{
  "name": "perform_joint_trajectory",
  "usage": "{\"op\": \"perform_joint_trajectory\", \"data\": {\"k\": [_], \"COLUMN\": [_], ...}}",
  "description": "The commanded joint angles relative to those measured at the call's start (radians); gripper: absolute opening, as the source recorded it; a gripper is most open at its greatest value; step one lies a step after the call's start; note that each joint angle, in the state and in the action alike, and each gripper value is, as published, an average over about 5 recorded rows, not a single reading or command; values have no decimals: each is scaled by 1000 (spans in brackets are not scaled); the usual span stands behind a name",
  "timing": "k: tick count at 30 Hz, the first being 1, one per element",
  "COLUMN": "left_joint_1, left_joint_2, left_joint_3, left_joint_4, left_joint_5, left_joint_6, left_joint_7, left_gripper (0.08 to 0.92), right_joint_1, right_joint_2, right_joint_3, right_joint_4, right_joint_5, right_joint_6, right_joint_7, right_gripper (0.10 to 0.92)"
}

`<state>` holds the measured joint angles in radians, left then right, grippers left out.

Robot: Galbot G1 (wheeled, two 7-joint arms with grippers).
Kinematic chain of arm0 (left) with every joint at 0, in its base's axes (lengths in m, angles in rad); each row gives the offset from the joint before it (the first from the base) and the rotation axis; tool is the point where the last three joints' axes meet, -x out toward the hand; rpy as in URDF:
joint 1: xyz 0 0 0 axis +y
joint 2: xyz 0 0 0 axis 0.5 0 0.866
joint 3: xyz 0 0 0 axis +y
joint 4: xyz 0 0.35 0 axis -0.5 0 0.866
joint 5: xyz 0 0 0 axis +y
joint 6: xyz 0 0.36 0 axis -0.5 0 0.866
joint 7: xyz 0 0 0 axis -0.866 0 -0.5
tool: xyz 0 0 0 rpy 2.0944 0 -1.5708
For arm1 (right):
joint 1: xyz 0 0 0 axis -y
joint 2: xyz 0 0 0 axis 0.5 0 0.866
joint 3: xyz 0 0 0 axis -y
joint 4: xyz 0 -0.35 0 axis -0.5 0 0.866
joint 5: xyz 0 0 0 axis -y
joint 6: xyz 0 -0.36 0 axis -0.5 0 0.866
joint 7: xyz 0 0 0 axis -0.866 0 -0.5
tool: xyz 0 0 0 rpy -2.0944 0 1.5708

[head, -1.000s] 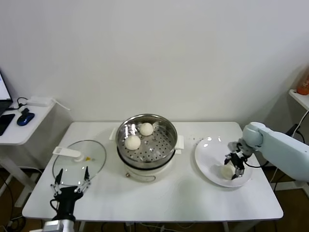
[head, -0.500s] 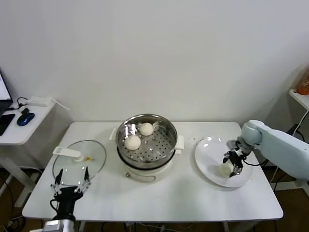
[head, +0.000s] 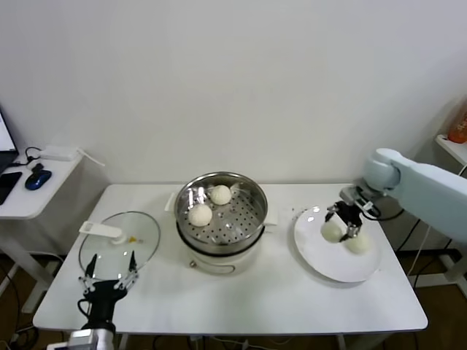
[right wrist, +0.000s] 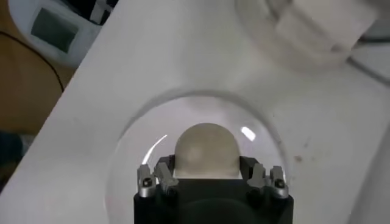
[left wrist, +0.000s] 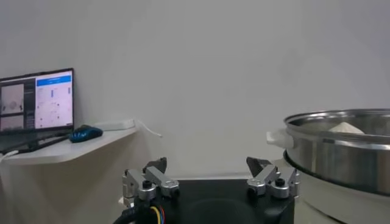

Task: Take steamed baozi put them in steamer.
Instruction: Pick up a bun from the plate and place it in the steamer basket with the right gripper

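Observation:
The steel steamer [head: 244,191] stands mid-table and holds two baozi [head: 221,195] [head: 201,214]. My right gripper [head: 343,221] is shut on a third baozi [head: 332,231] and holds it lifted over the white plate [head: 321,255]. In the right wrist view that baozi [right wrist: 206,148] sits between the fingers of the right gripper [right wrist: 207,171], above the plate [right wrist: 131,176]. A fourth baozi [head: 358,243] lies on the plate. My left gripper [head: 108,278] is open and empty at the front left, near the lid. The steamer also shows in the left wrist view [left wrist: 341,152].
The glass lid [head: 139,240] with its white handle [head: 102,231] lies flat to the left of the steamer. A side table [head: 29,200] at the far left holds a mouse [head: 38,177]. A shelf [head: 454,149] stands at the far right.
My right gripper has risen off the plate with a baozi and moved back and slightly left. Another baozi now shows lying on the plate. The left arm has not moved.

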<state>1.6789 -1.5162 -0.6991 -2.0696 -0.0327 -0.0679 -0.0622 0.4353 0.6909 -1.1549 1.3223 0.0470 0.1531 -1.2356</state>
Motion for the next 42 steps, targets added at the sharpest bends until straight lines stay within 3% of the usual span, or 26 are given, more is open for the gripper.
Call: {"op": "perform_joint_trajectory", "data": {"k": [1,9,20,29,42], "left_joint_1": [-4,3,21,16,13], "left_joint_2": [-1,2,8,12,10], "left_joint_3": [3,2,-4,-6,-2], "left_joint_4": [-3,-6,-5,0,19], "left_joint_5": [7,6,6,9,9], "left_joint_6": [6,9,11,20,20], "left_joint_7": [2,0,0,-2,-3], "left_gripper": [823,823,823,823,823], "right_joint_1": [364,296,64,-49,-84], "right_joint_2": [97,278,523,626,632], "right_joint_3": [-88,31,110,109,98], "right_joint_4": [261,288,168,91,47], "right_joint_5": [-34,-244,-472,-522,-523], "right_joint_6": [165,260,331,343,364], "right_joint_7": [-13,-7,3,4,5], "right_gripper": [679,674,679,679,679]}}
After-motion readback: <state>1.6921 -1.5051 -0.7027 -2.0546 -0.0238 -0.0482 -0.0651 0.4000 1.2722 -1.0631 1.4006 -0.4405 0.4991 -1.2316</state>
